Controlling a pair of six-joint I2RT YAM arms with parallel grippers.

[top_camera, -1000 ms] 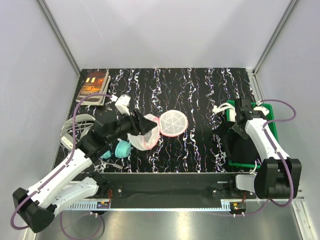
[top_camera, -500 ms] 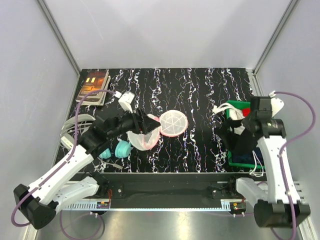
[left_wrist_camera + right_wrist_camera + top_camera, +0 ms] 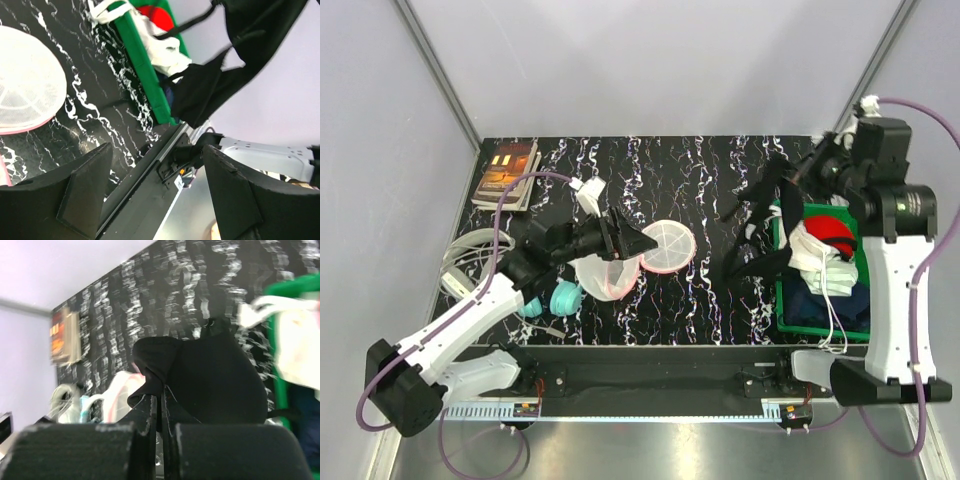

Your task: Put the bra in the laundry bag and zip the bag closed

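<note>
My left arm (image 3: 450,335) and right arm (image 3: 892,290) are white shells with black joints and black bases, a purple cable (image 3: 497,225) looping along each, while my left pincer (image 3: 157,149) and right pincer (image 3: 160,405) both end in matte black wedge-shaped fingers (image 3: 235,195), the right pair scuffed pale at the edges.

We find open desk (image 3: 710,180) between the bag (image 3: 670,250) and the green bin (image 3: 781,310), though the hanging bra (image 3: 786,218) drapes across its right side. The left hand (image 3: 638,238) crowds the bag's left half; headphones (image 3: 563,297) sit just left of it.
</note>
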